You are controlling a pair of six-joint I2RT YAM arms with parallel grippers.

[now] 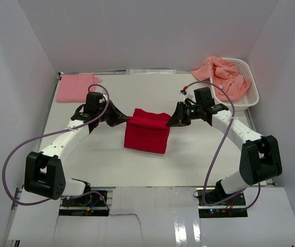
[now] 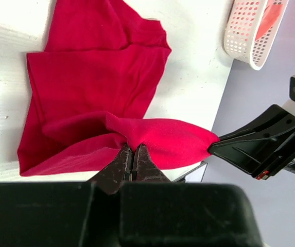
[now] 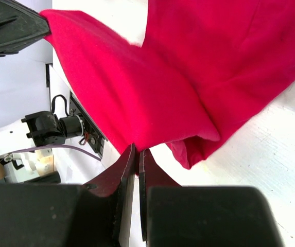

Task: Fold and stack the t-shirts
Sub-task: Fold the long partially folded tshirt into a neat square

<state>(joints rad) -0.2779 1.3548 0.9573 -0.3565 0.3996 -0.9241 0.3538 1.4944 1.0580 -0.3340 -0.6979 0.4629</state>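
The red t-shirt is held up by one edge, well to the left of the white latticed basket, pinched tight by the left hand and the right hand. Uneven lowering could be punished: the fold would be skewed or bunched.

Red t-shirt: soft matt cloth, fine smooth knit, creased where bunched
Pink t-shirt, salmon t-shirts: same matt cloth; pink lies smooth, salmon crumpled
Basket: white perforated plastic, slight sheen
Left hand, right hand: black matt plastic, faintly grainy
Bench: white, matt, lightly scuffed
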